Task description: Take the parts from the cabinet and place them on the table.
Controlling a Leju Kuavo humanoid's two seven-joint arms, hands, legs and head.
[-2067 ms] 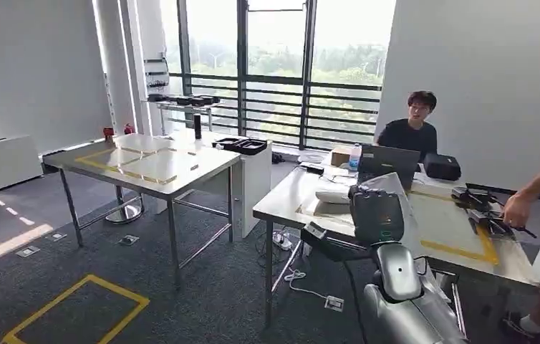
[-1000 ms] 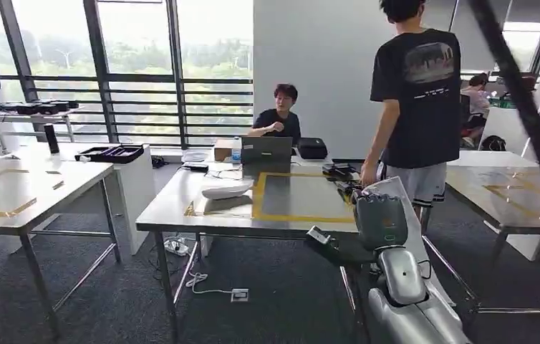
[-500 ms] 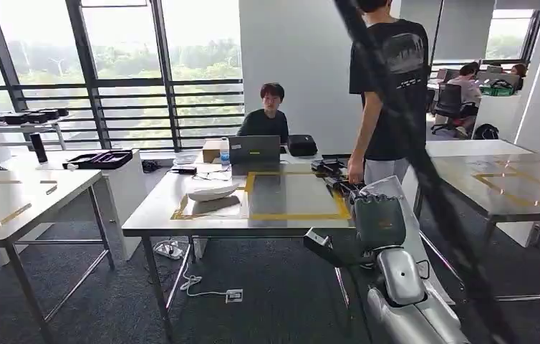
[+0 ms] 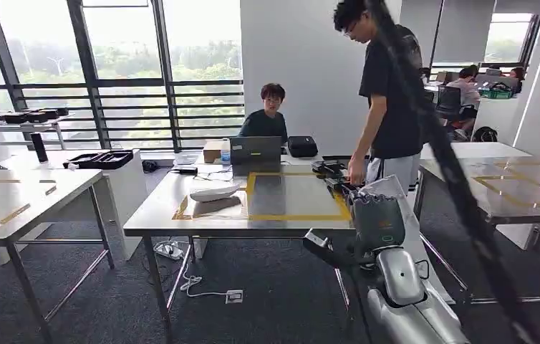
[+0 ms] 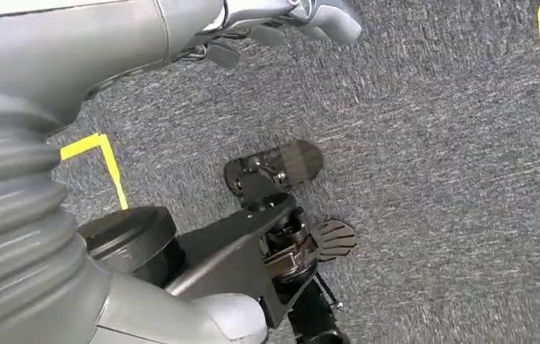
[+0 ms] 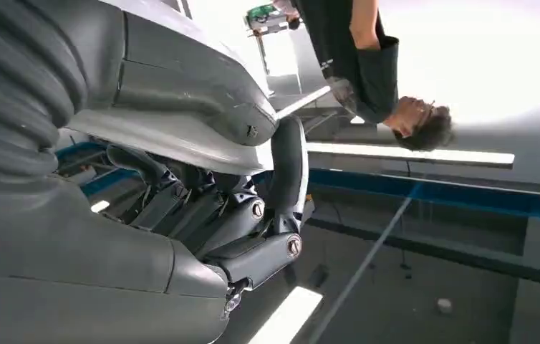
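Note:
My right hand is raised in front of me and grips a large pale grey part, seen close up in the right wrist view as a smooth grey shell held against the dark fingers. Just beyond it stands a steel table with a yellow tape rectangle. On this table lie a white curved part and some dark parts. My left hand hangs over grey carpet with nothing in it.
A standing person leans over the table's far right, one hand by the dark parts. A seated person is behind a laptop. More steel tables stand left and right. A dark strap crosses the view.
The camera has swung right, away from the left table, and now faces the taped table. In the last half second the standing person has bent towards the table. My right hand still holds the part.

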